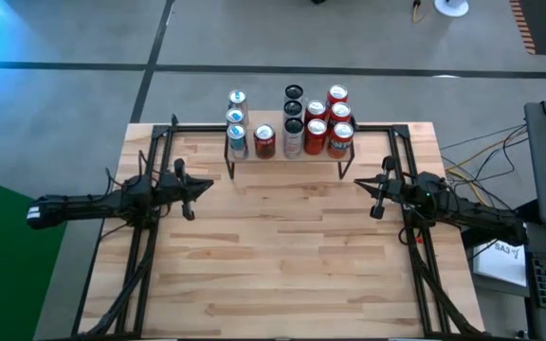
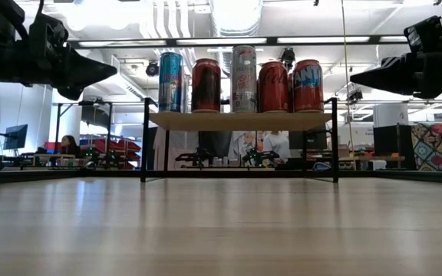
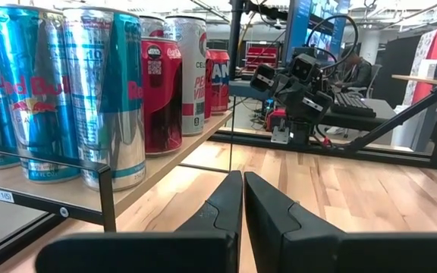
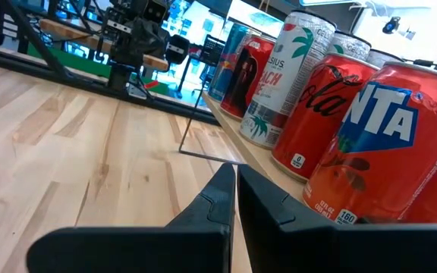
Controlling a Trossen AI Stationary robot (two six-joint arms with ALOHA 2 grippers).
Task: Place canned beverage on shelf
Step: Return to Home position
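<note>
One wooden table, bare planks across the middle and near side. One shelf at the far edge, filled end to end: five cans along its front, more rows behind. Left gripper and right gripper well apart before the shelf's ends, both clenched on nothing.

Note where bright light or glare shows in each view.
Low view: ceiling lights glare behind the cans. Left wrist view: sheen streaks the nearest can. Right wrist view: the ceiling is blown white. High view: even light, with a blue glow on the floor.
</note>
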